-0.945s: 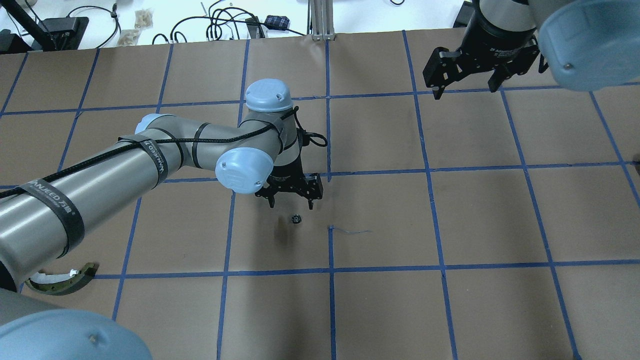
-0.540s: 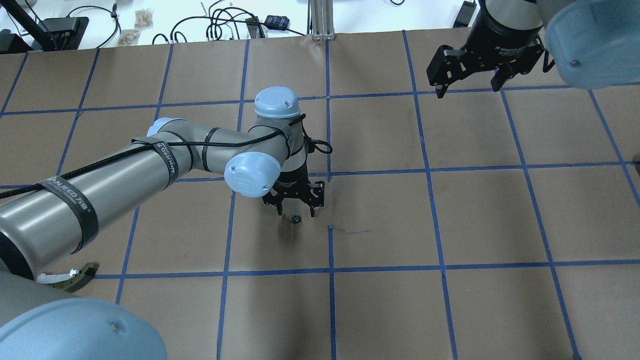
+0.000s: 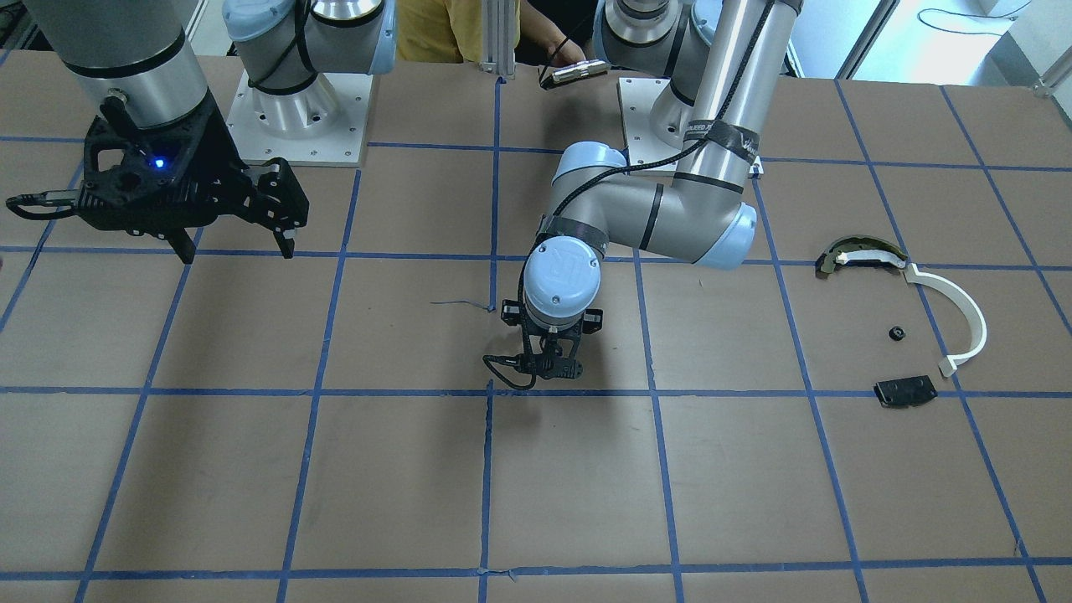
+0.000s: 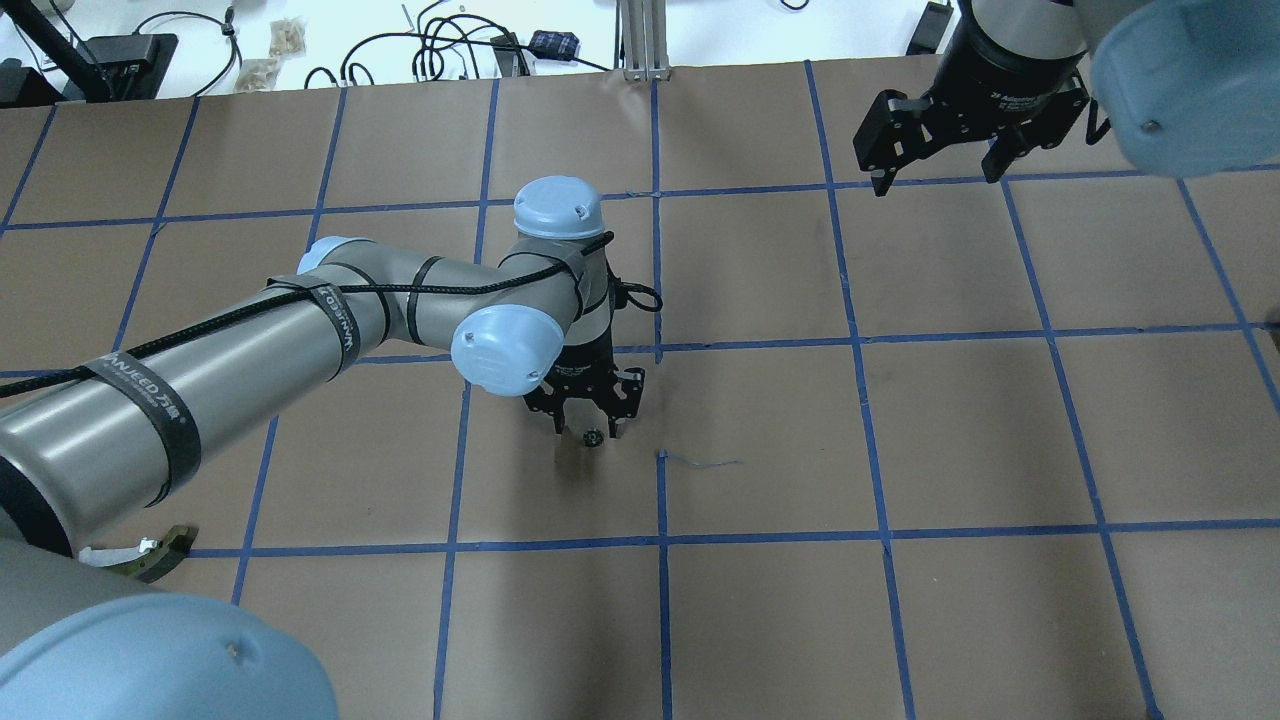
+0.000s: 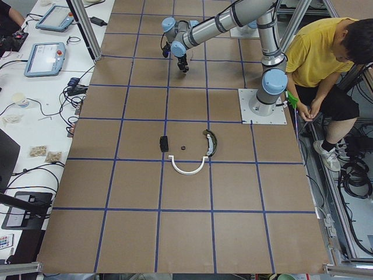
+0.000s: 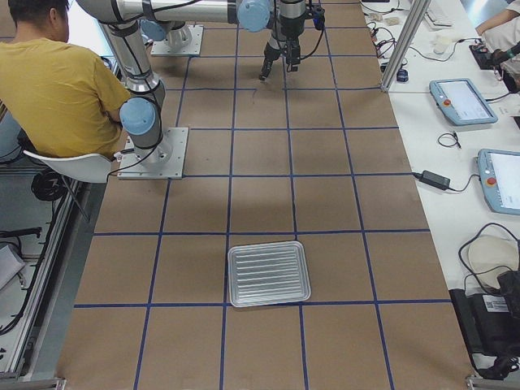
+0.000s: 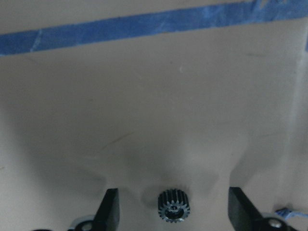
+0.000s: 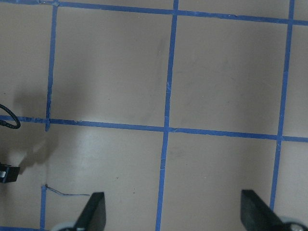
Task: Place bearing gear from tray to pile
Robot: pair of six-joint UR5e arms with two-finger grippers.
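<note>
The bearing gear is a tiny black toothed wheel lying on the brown table near its middle. My left gripper is open and low over it. In the left wrist view the gear sits between the two fingers, with a gap on each side. In the front view the left gripper hides the gear. The pile lies far off on my left: a white arc strip, an olive-edged curved piece, a flat black plate and a small black part. My right gripper is open and empty, high at the far right.
A ribbed metal tray lies at the table's right end, with nothing showing in it. Part of the olive piece shows under my left arm. A person in yellow sits behind the robot's base. Cables and tablets lie on the white bench.
My left gripper has moved toward the gear and lower, and now straddles it. The gear has not moved. My right gripper shifted slightly farther away and has since held still.
</note>
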